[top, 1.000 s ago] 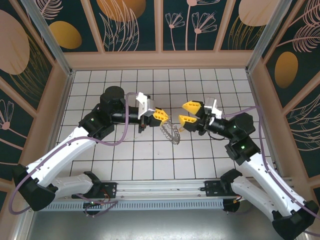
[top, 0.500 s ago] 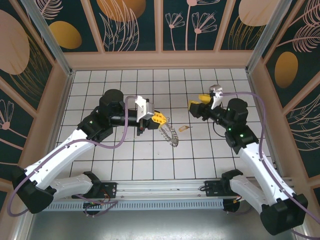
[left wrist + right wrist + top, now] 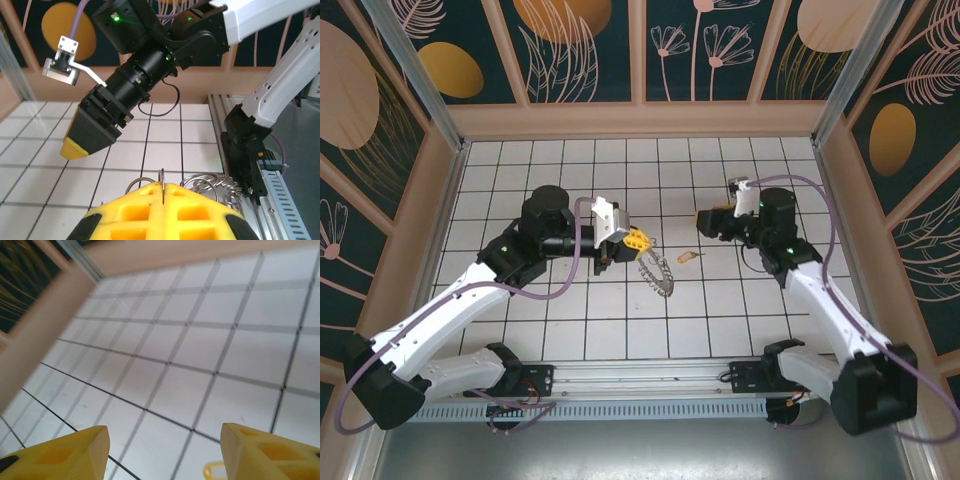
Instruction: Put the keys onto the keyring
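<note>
Now | left pincer (image 3: 639, 240) clamped on keyring (image 3: 657, 272) | key (image 3: 687, 258) loose on tiles (image 3: 720, 320)

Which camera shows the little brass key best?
Top external: the whole key lies flat on the white tiles, just right of the keyring. The right wrist view catches what looks like its head, cut off at the bottom edge.

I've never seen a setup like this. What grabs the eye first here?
The bright yellow pincers stand out against the white tiled floor. The left pincer is shut on a jagged grey keyring near the middle, while the right pincer stands open. A small brass key lies on the tiles just right of the ring.
</note>
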